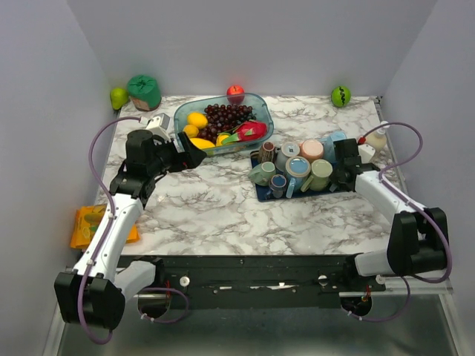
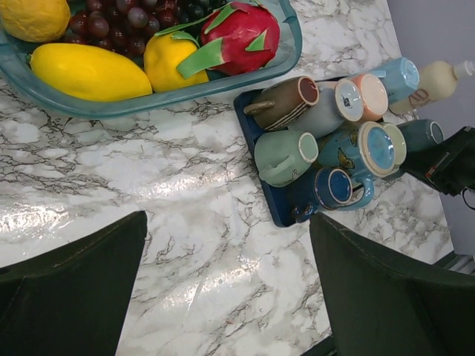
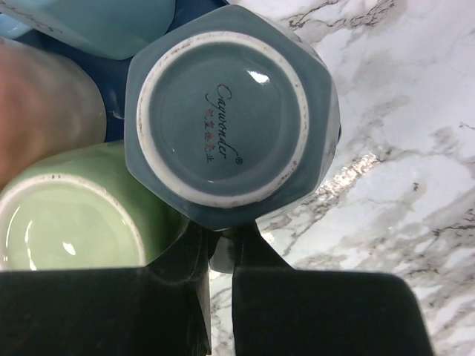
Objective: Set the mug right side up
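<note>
The grey-blue six-sided mug (image 3: pixel 230 111) stands upside down at the right end of the blue tray (image 1: pixel 260 190), its printed base facing the right wrist camera. My right gripper (image 3: pixel 223 241) is shut on what looks like the mug's handle at its lower edge; the handle is mostly hidden by the fingers (image 3: pixel 185 256). In the top view the right gripper (image 1: pixel 344 167) covers that mug. In the left wrist view the mug (image 2: pixel 420 136) shows beside the black gripper. My left gripper (image 1: pixel 194 154) is open and empty above bare marble (image 2: pixel 230 297), left of the tray.
Several other mugs crowd the tray, among them a green one (image 3: pixel 67 222) and a pink one (image 3: pixel 37 96) against the held mug. A glass fruit bowl (image 1: pixel 178 133) sits behind the left gripper. A bottle (image 1: pixel 375 139) stands at the right edge, an orange packet (image 1: pixel 89 222) at the left.
</note>
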`<control>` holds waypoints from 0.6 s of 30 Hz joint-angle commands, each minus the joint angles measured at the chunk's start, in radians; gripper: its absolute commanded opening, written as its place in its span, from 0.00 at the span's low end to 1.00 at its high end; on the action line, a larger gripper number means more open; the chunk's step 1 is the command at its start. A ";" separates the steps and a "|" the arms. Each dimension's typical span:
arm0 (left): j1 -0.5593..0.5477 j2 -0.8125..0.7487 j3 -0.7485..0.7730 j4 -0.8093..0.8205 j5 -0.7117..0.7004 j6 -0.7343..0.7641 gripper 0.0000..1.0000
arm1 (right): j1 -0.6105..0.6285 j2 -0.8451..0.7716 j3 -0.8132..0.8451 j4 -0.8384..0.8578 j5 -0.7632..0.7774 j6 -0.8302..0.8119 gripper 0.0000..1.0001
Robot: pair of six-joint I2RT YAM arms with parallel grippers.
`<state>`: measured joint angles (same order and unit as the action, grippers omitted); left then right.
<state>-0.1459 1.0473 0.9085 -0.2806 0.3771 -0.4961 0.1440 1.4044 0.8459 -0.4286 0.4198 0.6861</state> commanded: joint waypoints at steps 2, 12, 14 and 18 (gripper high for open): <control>0.000 -0.046 0.007 0.006 0.025 0.021 0.99 | -0.009 -0.151 0.048 -0.024 0.020 -0.043 0.01; -0.004 -0.081 0.009 0.052 0.126 -0.041 0.99 | -0.007 -0.416 0.160 -0.104 -0.225 -0.076 0.01; -0.014 -0.096 0.009 0.070 0.163 -0.074 0.99 | -0.007 -0.446 0.191 -0.087 -0.383 -0.056 0.01; -0.041 -0.116 0.012 0.154 0.224 -0.151 0.99 | -0.006 -0.499 0.191 0.031 -0.679 0.058 0.01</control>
<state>-0.1589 0.9691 0.9085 -0.2356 0.4904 -0.5518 0.1379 0.9531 0.9951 -0.5644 0.0929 0.6510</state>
